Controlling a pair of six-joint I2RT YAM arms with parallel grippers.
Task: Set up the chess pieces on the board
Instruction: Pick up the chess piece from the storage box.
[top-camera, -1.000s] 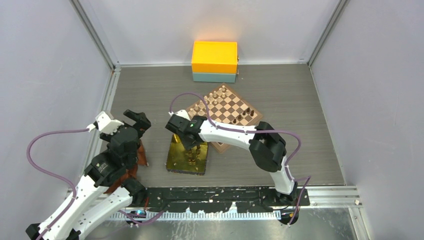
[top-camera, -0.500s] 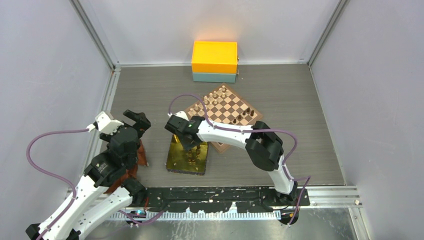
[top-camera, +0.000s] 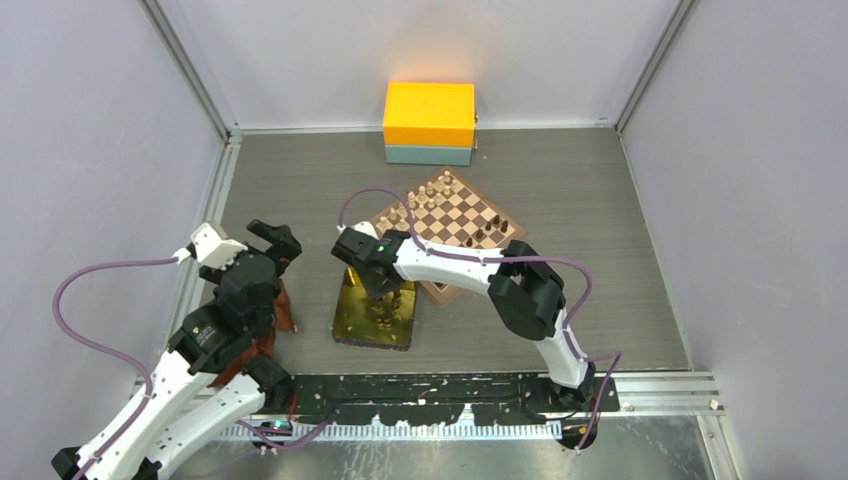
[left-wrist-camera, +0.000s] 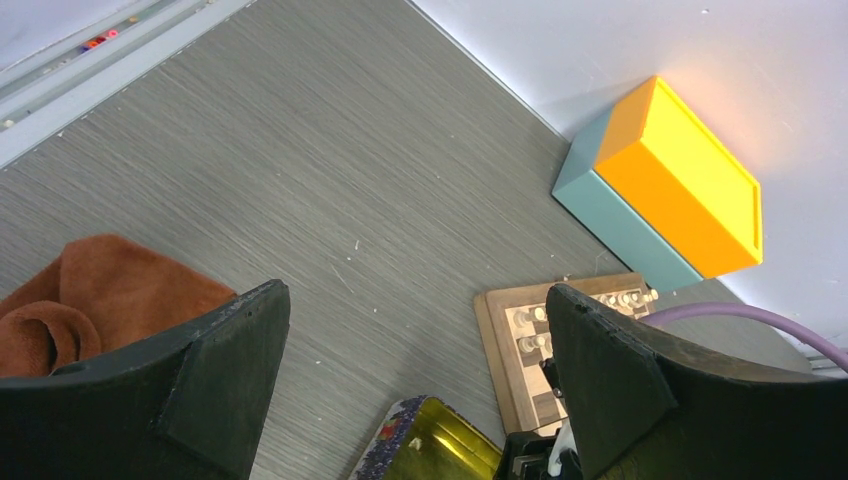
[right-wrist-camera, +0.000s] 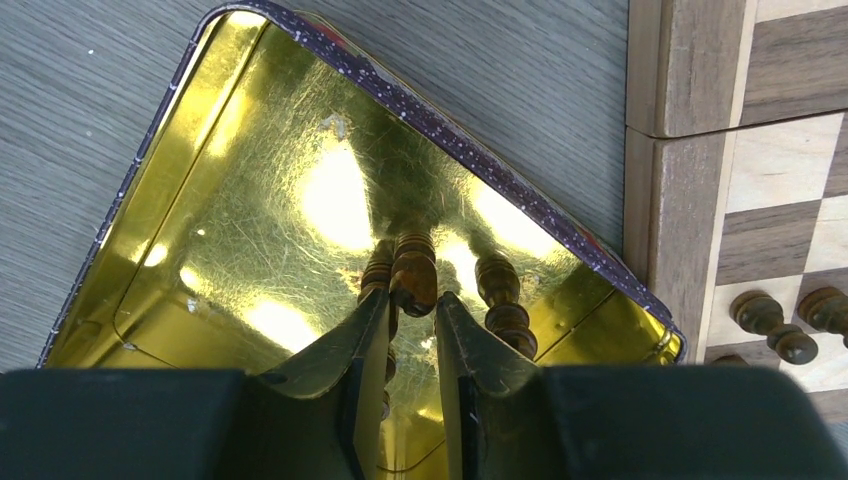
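Note:
In the right wrist view my right gripper (right-wrist-camera: 412, 298) is low inside the gold tray (right-wrist-camera: 150, 200), its tips closing around a small dark-brown chess piece (right-wrist-camera: 413, 268). More dark pieces (right-wrist-camera: 498, 290) lie next to it in the tray. The board (top-camera: 455, 215) sits just right of the tray (top-camera: 350, 322), with pale pieces along its far left edge and dark pieces (right-wrist-camera: 770, 325) along its near right edge. My left gripper (left-wrist-camera: 415, 292) hangs wide open and holds nothing, above the grey table left of the tray (left-wrist-camera: 440, 445).
An orange and teal box (top-camera: 429, 122) stands against the back wall behind the board. A brown cloth (top-camera: 283, 310) lies under my left arm. Grey walls close in on both sides.
My right gripper has stayed about where it was over the tray. The left arm has not moved.

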